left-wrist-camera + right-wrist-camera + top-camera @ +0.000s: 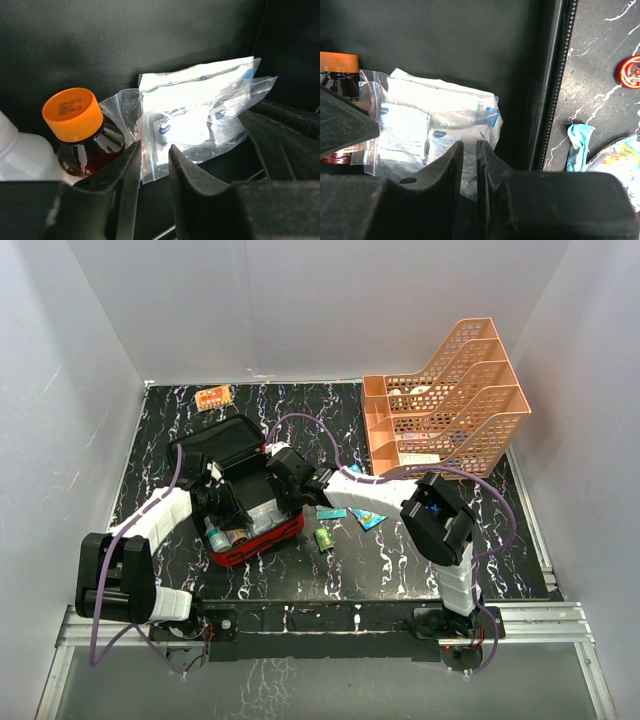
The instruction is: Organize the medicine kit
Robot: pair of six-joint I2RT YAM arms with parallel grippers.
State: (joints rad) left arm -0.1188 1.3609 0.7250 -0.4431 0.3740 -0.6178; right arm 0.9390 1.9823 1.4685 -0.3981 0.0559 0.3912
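Top external view is showing me the kit (262, 539) lying open left of centre on the table (400, 565). Its red wall is facing the lower edge of the frame, and its black-lined lid (213, 443) is leaning back toward the upper left. Both arms are reaching into it, the left from the lower left and the right from the right. The tray (450, 405) is standing at the upper right, well apart from the kit. A few packets (326, 538) are lying on the table just right of the kit, and an orange packet (213, 396) is sitting near the upper left edge.

On the left wrist view I am seeing the left gripper (152, 162) at the bottom centre. Its fingers (131, 167) are standing apart, and a corner of a clear zip bag (200, 110) is sitting in the gap between them, not pinched. The bag is holding white sachets and leaning on the black lining. A brown bottle (75, 125) with an orange cap is standing just left of it, touching the plastic. A white bottle (20, 155) is showing at the left edge.

On the right wrist view the right gripper (469, 155) is hovering at the bag's lower edge. Its fingers (451, 160) are leaving only a slit, and I cannot tell whether they are gripping the plastic. Right of the kit's zip edge, a teal packet (579, 149) is lying on the table.
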